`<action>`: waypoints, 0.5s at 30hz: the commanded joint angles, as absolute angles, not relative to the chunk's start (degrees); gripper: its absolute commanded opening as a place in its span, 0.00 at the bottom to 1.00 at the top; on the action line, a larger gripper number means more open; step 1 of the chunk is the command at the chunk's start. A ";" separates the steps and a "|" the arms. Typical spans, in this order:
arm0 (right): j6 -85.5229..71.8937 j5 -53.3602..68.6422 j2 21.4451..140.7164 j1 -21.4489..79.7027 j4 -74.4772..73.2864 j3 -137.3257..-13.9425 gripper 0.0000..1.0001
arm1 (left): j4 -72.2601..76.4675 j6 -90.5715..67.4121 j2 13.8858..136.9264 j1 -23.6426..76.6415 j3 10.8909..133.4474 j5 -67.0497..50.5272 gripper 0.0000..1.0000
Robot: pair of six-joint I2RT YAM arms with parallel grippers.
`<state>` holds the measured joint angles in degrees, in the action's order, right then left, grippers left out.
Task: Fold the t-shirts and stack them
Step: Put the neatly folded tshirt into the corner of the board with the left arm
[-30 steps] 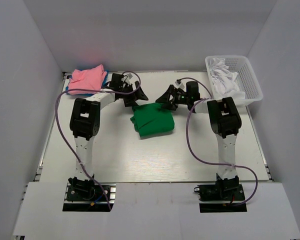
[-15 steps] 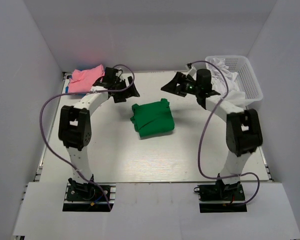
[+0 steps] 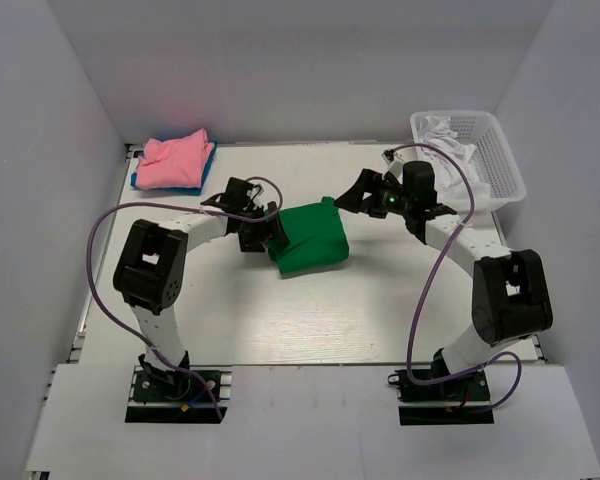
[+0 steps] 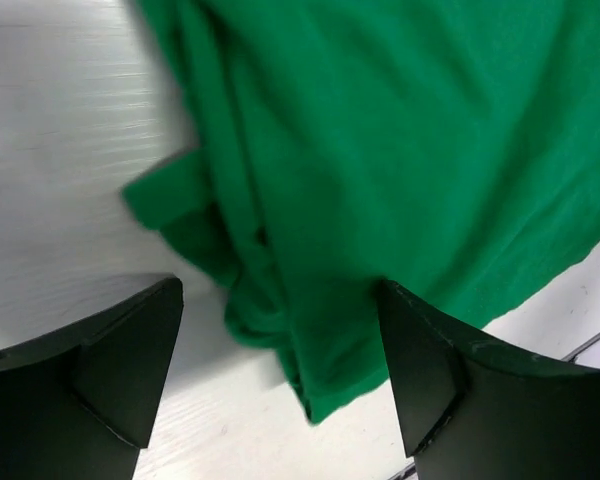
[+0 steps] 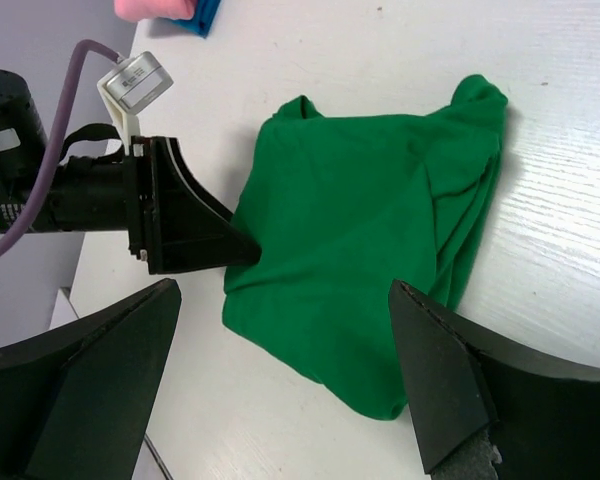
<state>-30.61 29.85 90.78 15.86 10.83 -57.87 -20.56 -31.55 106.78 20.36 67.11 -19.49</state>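
Note:
A bright green t-shirt lies folded in the middle of the table. My left gripper is down at its left edge, open, with the shirt's layered edge lying between the two fingers. My right gripper hovers open over the shirt's back right corner; its wrist view looks down on the green t-shirt and the left gripper. A pink t-shirt lies folded on a blue one at the back left. A white t-shirt sits in the basket.
A white mesh basket stands at the back right corner. The table is white, with grey walls close on three sides. Purple cables loop off both arms.
My left gripper came from beside the pink stack down to the green shirt's left edge. My right gripper rose from the shirt's back edge and moved right, to above its back right corner.

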 commanded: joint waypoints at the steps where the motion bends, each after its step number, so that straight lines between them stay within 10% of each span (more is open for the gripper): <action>1: -28.83 28.48 88.24 15.73 10.29 -57.83 0.90 | -17.14 -32.52 108.62 22.06 68.02 -21.09 0.87; 12: -27.95 26.10 87.72 15.56 7.82 -57.65 0.90 | -16.15 -35.51 115.66 24.96 69.51 -17.78 0.35; 15: -27.43 25.32 86.93 15.38 6.42 -57.40 0.90 | -19.24 -33.41 117.42 24.96 74.17 -13.30 0.02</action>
